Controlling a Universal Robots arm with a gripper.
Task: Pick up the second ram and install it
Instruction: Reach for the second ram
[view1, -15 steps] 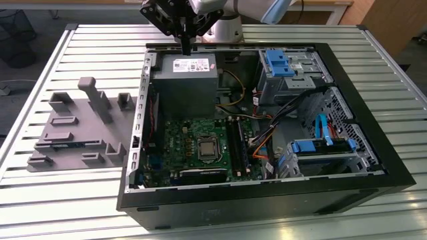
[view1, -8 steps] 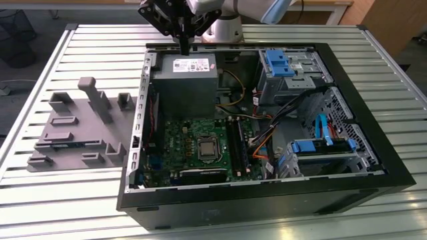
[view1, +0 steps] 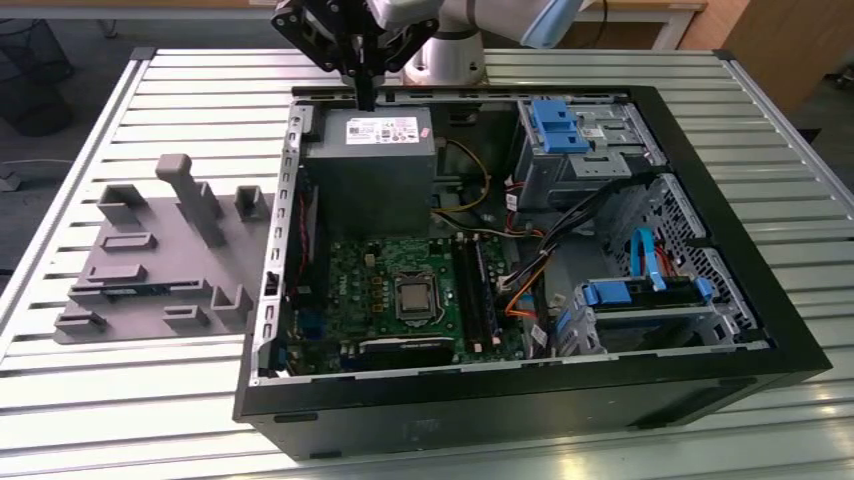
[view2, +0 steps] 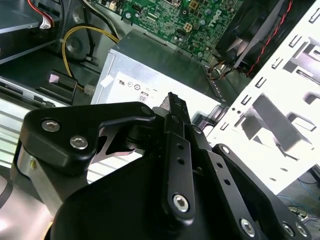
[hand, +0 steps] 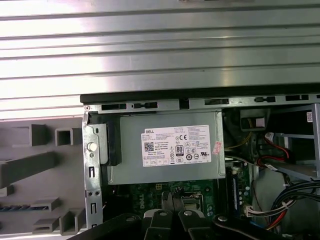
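The second ram (view1: 134, 291) is a thin dark stick lying flat in a slot of the grey fixture (view1: 174, 230), on the exterior view's left of the open computer case (view1: 534, 390). It also appears as a bluish strip, the second ram (hand: 20, 207), in the first wrist view. My gripper (view1: 363, 98) hangs above the grey power supply (view1: 374, 165) at the case's far end. Its fingers are shut together with nothing between them, as the gripper (view2: 172, 97) shows in the second wrist view. The black memory slots (view1: 471, 285) run along the green motherboard (view1: 387, 285).
The case stands on a slatted metal table (view1: 174, 90). Blue drive brackets (view1: 554, 125) and bundled cables (view1: 534, 275) fill the case's side on the exterior view's right. Grey blocks (view1: 194, 200) stick up from the fixture. The power supply label (hand: 176, 145) faces the first wrist camera.
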